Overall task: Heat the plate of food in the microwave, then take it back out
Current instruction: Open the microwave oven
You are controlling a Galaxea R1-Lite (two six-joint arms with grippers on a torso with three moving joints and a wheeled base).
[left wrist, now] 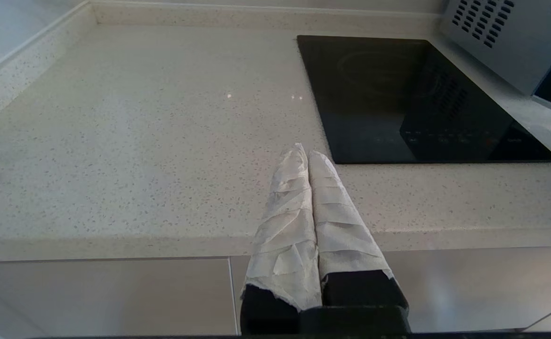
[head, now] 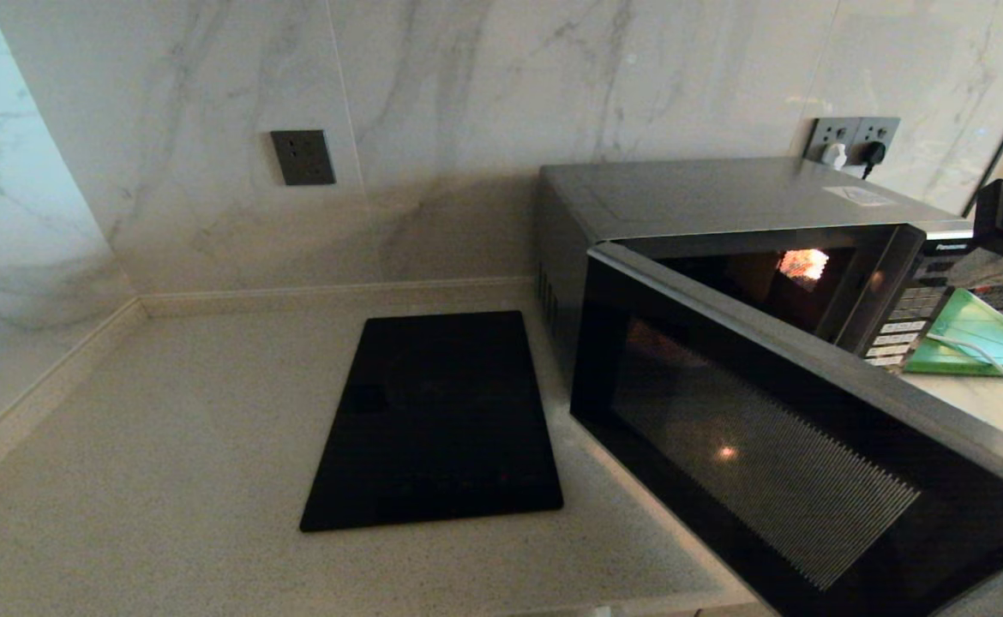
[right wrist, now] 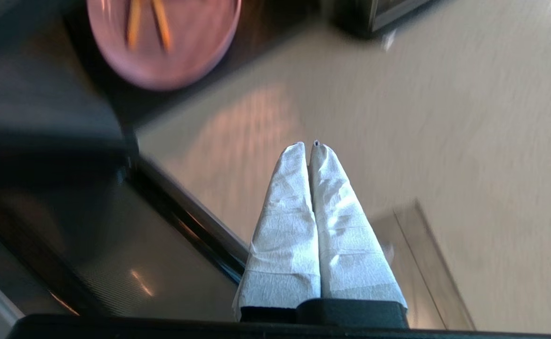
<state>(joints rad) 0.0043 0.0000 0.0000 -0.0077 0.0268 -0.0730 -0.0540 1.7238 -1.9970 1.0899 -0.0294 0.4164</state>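
Observation:
The black and silver microwave (head: 724,201) stands at the right with its dark glass door (head: 767,446) swung open toward me and the inside lit. The lilac plate with fries (right wrist: 162,42) shows only in the right wrist view, on a dark surface beyond the door (right wrist: 92,235); the head view hides it. My right gripper (right wrist: 309,147) is shut and empty, over the beige counter beside the door's edge and apart from the plate. My left gripper (left wrist: 306,151) is shut and empty, parked at the counter's front edge.
A flat black glass cooktop (head: 437,420) lies on the counter left of the microwave. A green board (head: 977,338) with a white cable over it sits at the far right. Marble walls close the back and the left side. The open door juts over the counter's front.

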